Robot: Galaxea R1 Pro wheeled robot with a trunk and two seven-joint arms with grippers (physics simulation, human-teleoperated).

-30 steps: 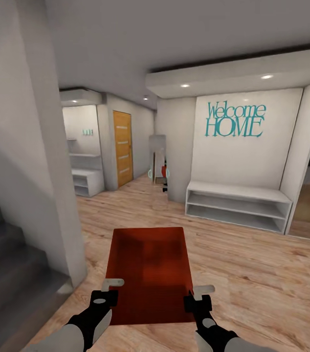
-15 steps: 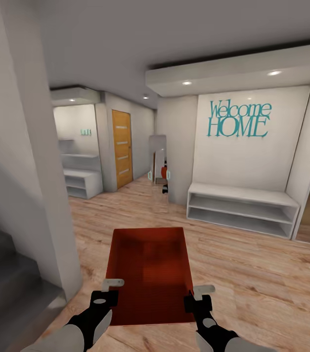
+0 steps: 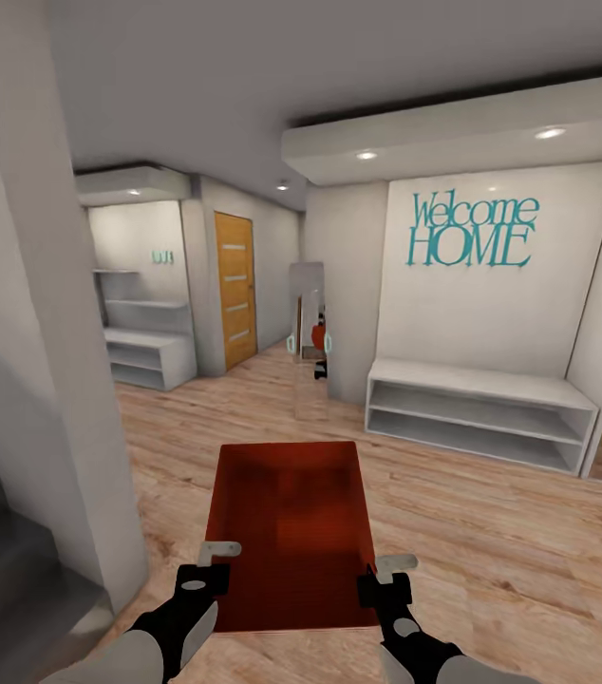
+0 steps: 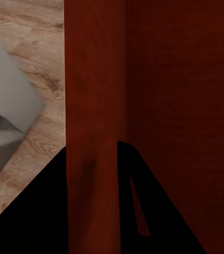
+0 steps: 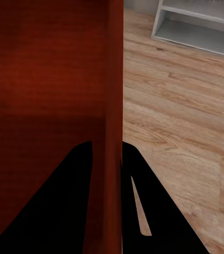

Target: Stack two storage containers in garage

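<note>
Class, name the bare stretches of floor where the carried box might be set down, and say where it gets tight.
Bare planks lie ahead of the box, reaching the white shelf bench and the orange door. It is tight at the pillar and stairs.

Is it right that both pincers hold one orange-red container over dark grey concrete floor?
Not quite: the head view shows pale wood-plank floor, not concrete. The left pincer and right pincer do hold one storage container by its side walls.
</note>
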